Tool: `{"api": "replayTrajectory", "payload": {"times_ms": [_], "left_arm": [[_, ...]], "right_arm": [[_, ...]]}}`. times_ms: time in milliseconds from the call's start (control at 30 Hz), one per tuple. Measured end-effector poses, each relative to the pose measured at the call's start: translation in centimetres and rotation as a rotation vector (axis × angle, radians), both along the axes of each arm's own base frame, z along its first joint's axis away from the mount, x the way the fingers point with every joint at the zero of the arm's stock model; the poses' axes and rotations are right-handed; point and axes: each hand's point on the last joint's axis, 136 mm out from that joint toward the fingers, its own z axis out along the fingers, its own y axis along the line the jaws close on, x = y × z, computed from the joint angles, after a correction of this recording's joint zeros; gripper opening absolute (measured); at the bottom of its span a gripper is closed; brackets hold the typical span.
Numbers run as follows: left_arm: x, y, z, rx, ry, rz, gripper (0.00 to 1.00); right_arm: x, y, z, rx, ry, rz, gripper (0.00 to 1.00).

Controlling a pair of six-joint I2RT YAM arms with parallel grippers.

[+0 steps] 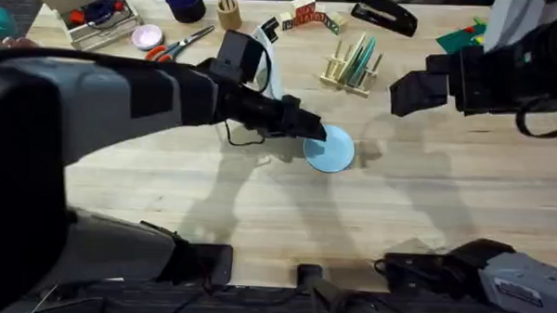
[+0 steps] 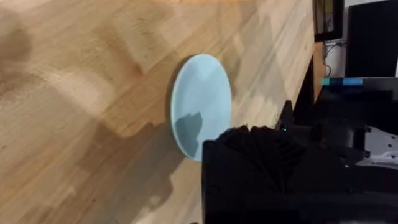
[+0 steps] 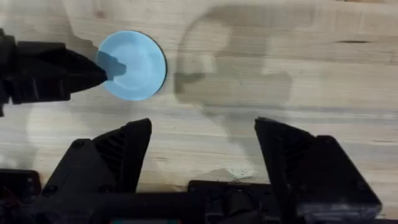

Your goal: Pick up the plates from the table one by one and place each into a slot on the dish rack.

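Left gripper at rim of small light blue round plate, fingers shut above its edge, not touching it.
Plate flat on light wooden table, wooden peg dish rack beyond; right gripper spread, farther off.

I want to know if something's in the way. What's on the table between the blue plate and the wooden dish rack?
Nothing. In the overhead view, bare table runs from the blue plate to the dish rack.
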Motion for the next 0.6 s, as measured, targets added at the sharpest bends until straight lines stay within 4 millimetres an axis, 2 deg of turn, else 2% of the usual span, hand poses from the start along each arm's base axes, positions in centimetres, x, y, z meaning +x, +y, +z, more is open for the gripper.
{"api": "replayTrajectory", "payload": {"times_ms": [300,600], "left_arm": [[0.1,-0.1,-2.0,0.016,0.042,0.000,0.043],[0.4,-0.1,-2.2,0.019,0.035,0.003,0.043]], "right_arm": [[0.0,0.0,0.0,0.000,0.000,0.000,0.995],[0.0,0.0,0.0,0.000,0.000,0.000,0.995]]}}
